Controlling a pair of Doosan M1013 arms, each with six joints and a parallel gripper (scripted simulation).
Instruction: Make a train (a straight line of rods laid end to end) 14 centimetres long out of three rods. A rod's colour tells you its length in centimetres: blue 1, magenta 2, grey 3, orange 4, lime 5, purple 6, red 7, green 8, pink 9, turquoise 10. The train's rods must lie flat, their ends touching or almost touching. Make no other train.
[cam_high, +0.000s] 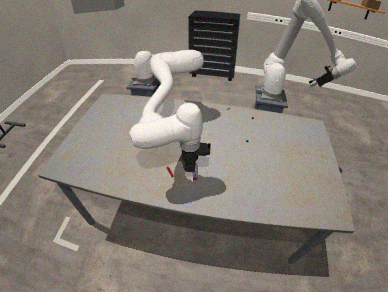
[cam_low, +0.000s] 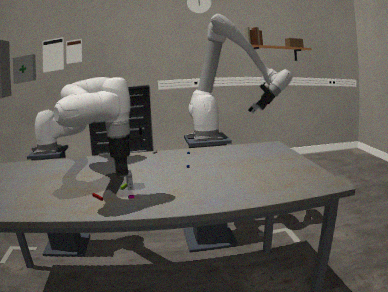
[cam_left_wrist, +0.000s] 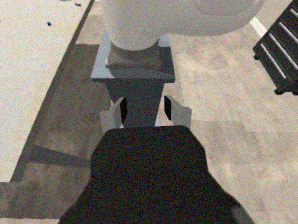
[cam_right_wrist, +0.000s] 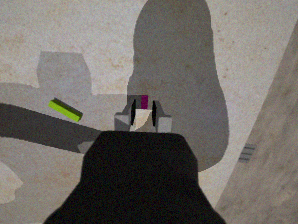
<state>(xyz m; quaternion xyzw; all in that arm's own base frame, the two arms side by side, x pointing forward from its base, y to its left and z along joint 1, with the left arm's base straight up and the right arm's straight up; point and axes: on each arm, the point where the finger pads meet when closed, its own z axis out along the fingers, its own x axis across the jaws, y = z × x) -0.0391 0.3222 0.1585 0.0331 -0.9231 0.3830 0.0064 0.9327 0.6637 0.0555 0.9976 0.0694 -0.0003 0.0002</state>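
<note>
A magenta rod (cam_high: 195, 178) (cam_low: 131, 197) (cam_right_wrist: 144, 102) lies on the table, just ahead of the right fingertips in the right wrist view. My right gripper (cam_high: 193, 176) (cam_low: 129, 187) (cam_right_wrist: 144, 107) points down low over the table, part open and empty. A lime rod (cam_low: 124, 186) (cam_right_wrist: 65, 110) lies a short way off; the top view does not show it clearly. A red rod (cam_high: 170, 172) (cam_low: 97, 196) lies apart from both. My left gripper (cam_high: 312, 83) (cam_low: 251, 109) (cam_left_wrist: 145, 104) is open and empty, raised beyond the table's far edge. No two rods are seen touching.
Two blue rods, one nearer (cam_high: 247, 141) (cam_low: 188, 166) and one farther (cam_high: 252, 118) (cam_low: 188, 153), lie toward the back of the table (cam_high: 290, 175). A small greyish rod (cam_high: 228, 108) (cam_low: 155, 152) lies near the back edge. The right arm's shadow falls around the magenta rod.
</note>
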